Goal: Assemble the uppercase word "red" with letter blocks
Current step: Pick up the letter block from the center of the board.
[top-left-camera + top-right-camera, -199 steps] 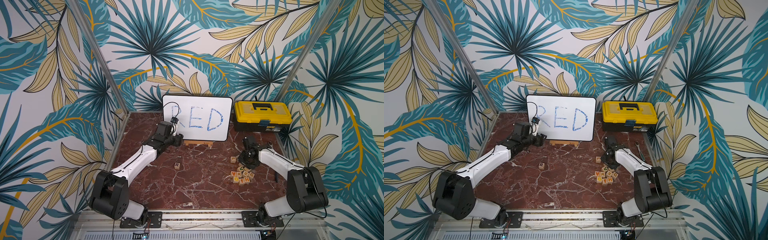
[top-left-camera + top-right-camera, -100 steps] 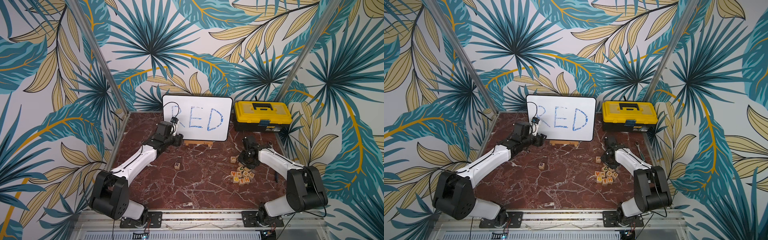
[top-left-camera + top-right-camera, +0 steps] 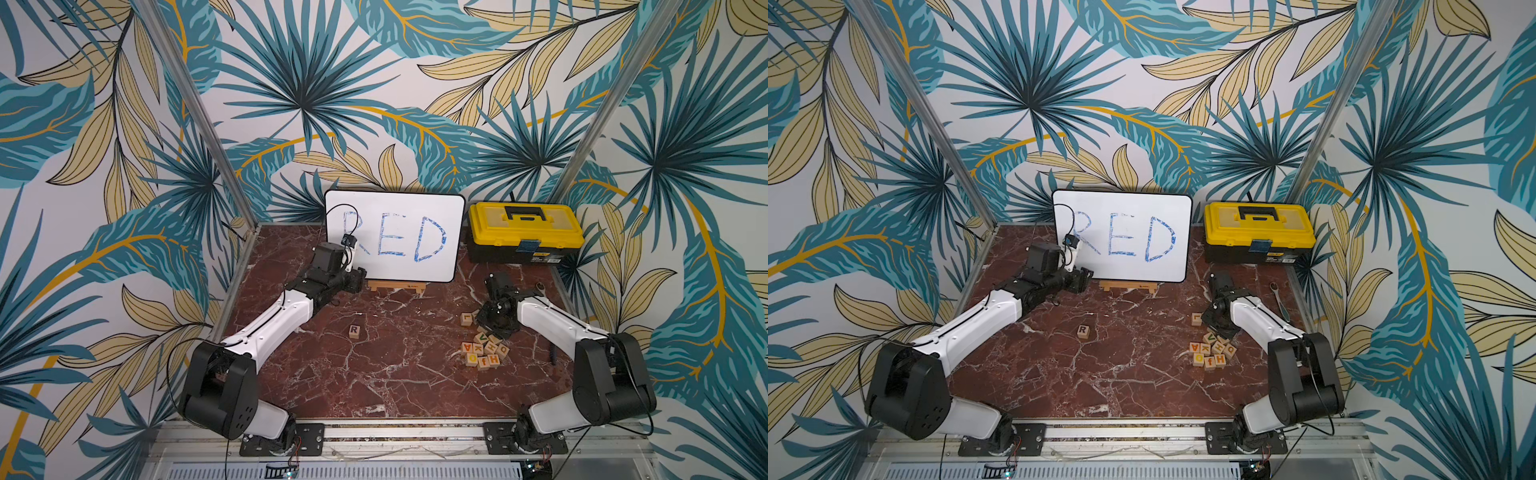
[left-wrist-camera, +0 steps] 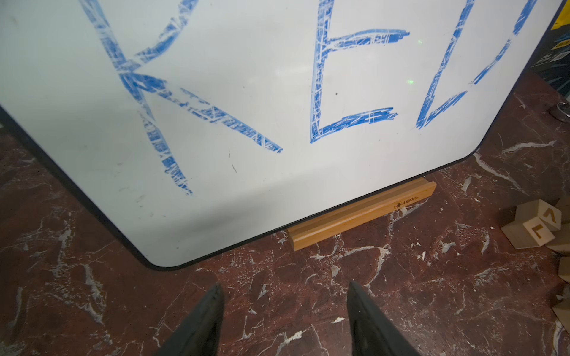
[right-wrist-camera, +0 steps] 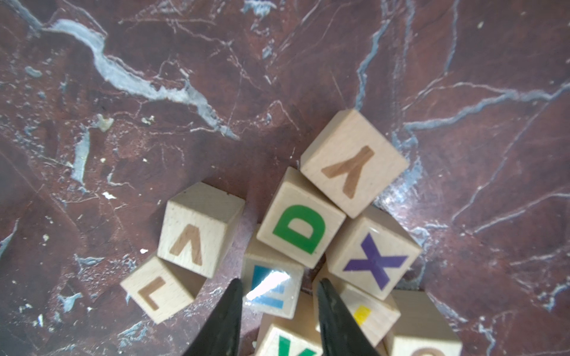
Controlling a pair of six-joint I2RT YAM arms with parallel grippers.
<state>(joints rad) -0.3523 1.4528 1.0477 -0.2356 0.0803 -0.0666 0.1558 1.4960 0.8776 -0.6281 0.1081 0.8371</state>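
Observation:
The R block lies alone at mid-table. The other letter blocks form a pile on the right. My right gripper hangs over the pile's far end, jaws slightly open on either side of a block with a blue E under glare. The green D block leans on that E block. Whether the fingers touch the E block is unclear. My left gripper is open and empty in front of the whiteboard. The word "red" is not formed.
The whiteboard with blue "RED" stands on a wooden holder at the back. A yellow toolbox sits back right, and a wrench lies by the right edge. Blocks X, Y, V and L crowd the E.
The right gripper's jaws have parted a little over the pile. The left arm and the R block have not moved.

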